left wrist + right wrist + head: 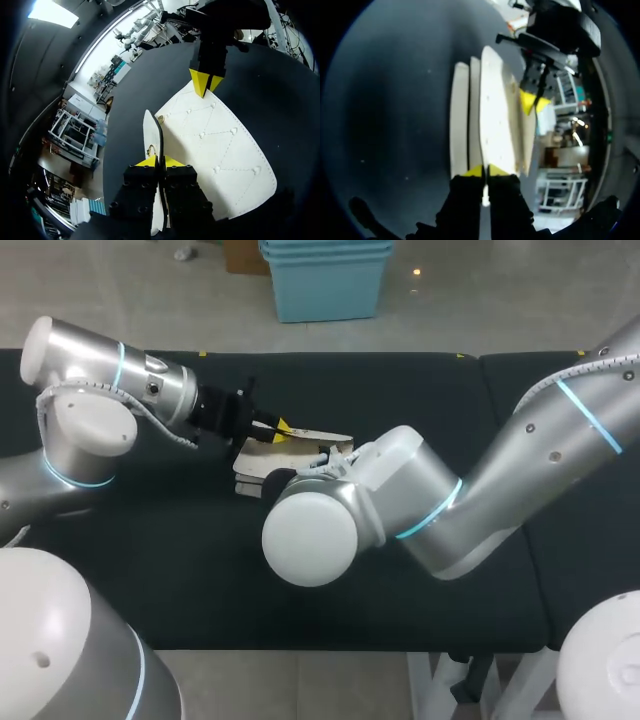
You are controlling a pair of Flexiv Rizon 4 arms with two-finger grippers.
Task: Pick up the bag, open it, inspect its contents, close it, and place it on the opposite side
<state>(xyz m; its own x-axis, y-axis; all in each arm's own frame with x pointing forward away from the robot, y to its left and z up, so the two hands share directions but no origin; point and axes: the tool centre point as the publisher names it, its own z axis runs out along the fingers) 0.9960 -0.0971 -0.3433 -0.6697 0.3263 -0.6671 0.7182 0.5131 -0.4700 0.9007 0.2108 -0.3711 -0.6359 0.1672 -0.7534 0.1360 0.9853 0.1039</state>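
Both end effectors (160, 161) (485, 171) pinch bag (220, 150); opposite edges.

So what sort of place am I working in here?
Probably a robot lab test bench: a black-covered table, with one white bag as the only prop, gripped at opposite ends by the left gripper and the right gripper.

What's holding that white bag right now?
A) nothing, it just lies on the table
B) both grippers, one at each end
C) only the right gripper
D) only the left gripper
B: the left gripper and the right gripper are each shut on an edge of the bag, at opposite ends.
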